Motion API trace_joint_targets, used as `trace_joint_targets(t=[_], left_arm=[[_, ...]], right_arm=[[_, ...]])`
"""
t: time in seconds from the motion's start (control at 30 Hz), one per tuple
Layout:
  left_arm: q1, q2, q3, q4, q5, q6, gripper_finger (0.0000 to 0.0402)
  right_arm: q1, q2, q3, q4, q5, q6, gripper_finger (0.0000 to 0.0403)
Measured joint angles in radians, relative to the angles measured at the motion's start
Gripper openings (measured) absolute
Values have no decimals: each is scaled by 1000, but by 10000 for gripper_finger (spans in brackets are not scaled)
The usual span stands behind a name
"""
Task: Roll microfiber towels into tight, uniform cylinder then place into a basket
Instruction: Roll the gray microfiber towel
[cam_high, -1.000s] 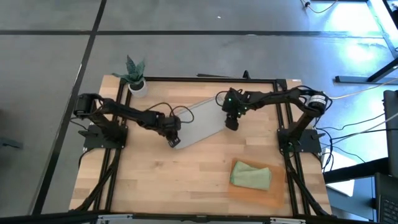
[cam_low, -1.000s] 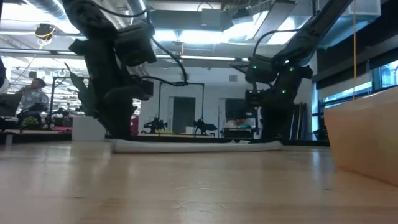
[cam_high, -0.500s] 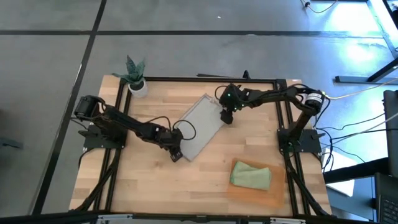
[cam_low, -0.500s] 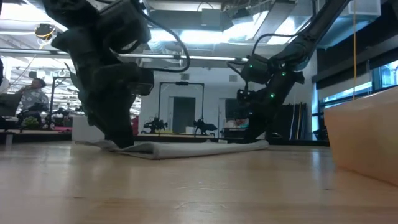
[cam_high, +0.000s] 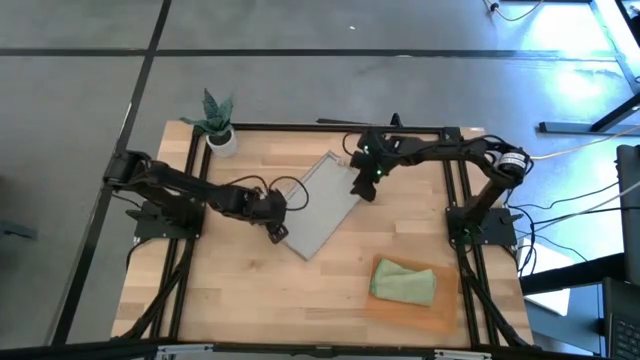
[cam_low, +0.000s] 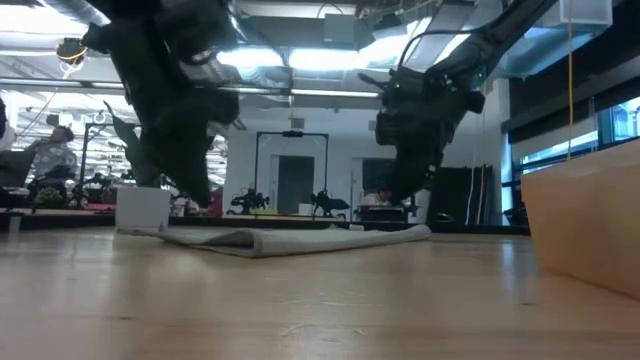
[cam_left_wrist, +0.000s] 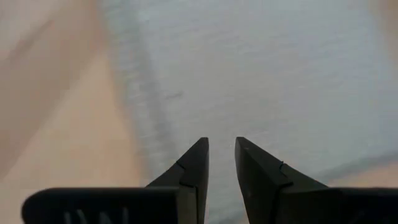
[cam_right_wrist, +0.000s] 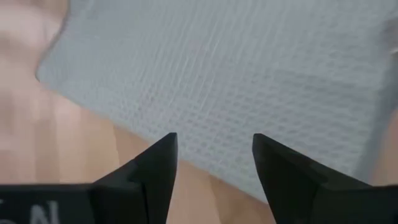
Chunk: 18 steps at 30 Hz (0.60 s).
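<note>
High view is showing the pale grey microfiber towel (cam_high: 322, 202) lying flat as a slanted rectangle near the middle of the pale wooden tabletop (cam_high: 250, 290), its long axis running from about 1 o'clock to 7 o'clock. At the towel's 8 o'clock edge the left gripper (cam_high: 277, 231) is hovering with its fingers (cam_left_wrist: 194, 167) nearly pressed together, a narrow gap showing between them and nothing pinched. At the towel's 2 o'clock side the right gripper (cam_high: 360, 189) is hanging with its fingers (cam_right_wrist: 155, 167) spread over the cloth. Toward 4 o'clock, well apart, the pale sage green microfiber towel (cam_high: 404, 282) is sitting bundled in the shallow orange-brown rectangular basket (cam_high: 435, 320). A small green potted plant (cam_high: 217, 122) is standing at the table's 10 o'clock corner.
</note>
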Motion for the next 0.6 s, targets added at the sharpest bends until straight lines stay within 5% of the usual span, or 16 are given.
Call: trace_joint_targets(t=[0.6], left_arm=[[7, 101, -54, 61, 67, 4, 71]], right_arm=[[14, 162, 0, 47, 193, 49, 210]])
